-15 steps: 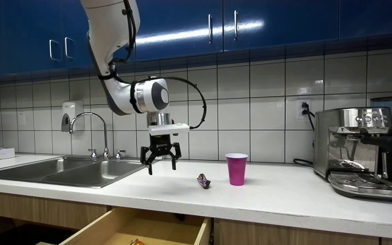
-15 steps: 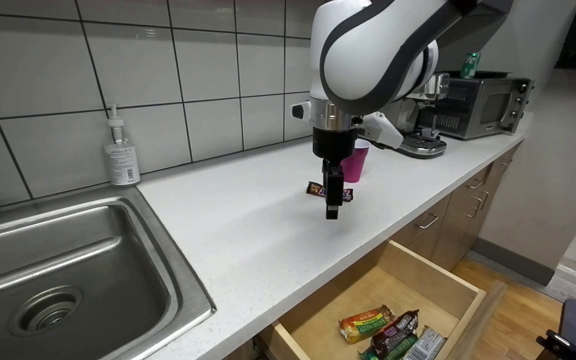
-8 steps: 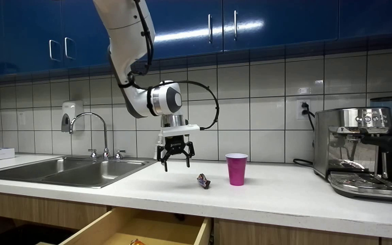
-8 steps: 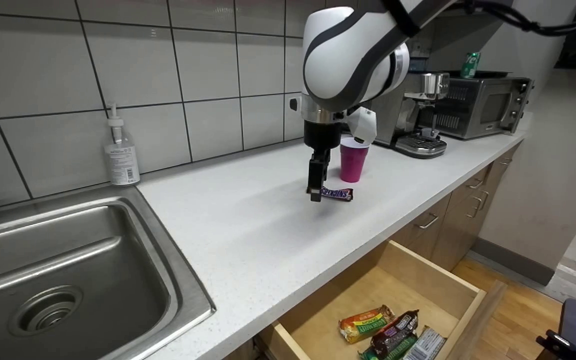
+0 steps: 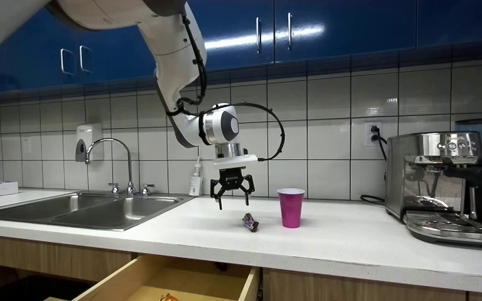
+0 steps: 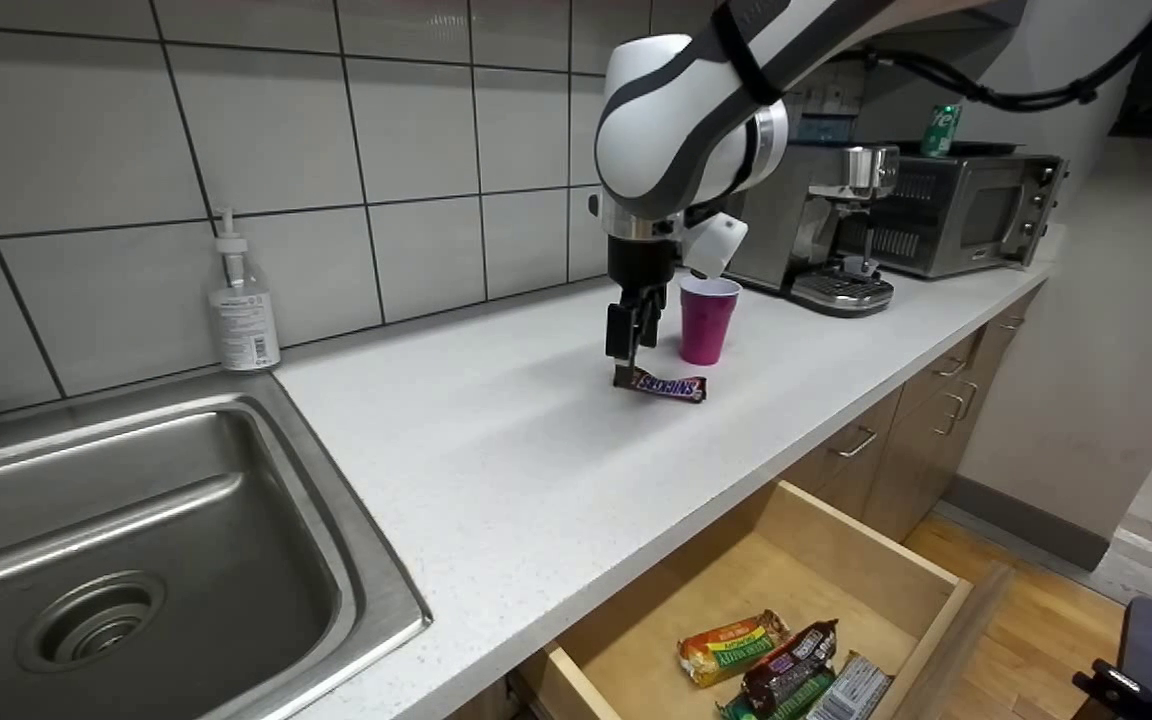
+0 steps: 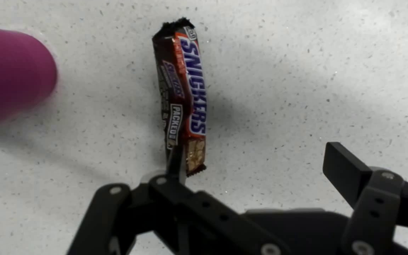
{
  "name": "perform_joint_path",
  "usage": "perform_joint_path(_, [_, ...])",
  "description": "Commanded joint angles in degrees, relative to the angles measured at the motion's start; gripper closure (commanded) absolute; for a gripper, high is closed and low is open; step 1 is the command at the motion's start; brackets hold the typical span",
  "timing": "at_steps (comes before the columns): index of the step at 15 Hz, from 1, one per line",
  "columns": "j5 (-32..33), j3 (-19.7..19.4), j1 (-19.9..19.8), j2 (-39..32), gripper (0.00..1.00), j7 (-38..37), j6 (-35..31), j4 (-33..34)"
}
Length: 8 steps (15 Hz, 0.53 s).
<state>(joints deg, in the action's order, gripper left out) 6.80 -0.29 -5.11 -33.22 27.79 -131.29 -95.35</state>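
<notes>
Since the earlier frames, the black two-fingered gripper (image 5: 234, 206) has shifted rightward across the middle of an exterior view. Its jaws are spread wide, released. The oblong, dark-brown-wrapped Snickers bar (image 7: 183, 94) lies on the white speckled countertop (image 7: 278, 88), upper centre of the wrist view, one fingertip (image 7: 175, 163) overlapping its lower end; contact cannot be told. The tapered magenta cup (image 7: 9, 74) stands at that view's left edge.

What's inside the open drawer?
In the drawer: an orange bar, a brown bar partly covering a green bar, and a silver bar. The counter hides the drawer's rear.
</notes>
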Motion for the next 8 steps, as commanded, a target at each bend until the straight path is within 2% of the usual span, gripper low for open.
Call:
perform_joint_path(1, [0.03,-0.37,-0.92,-4.03,0.00,-2.87,3.74,6.54])
perform_joint_path(8, [0.12,-1.54,-2.13,-8.73,0.00,-5.20,6.47,11.90])
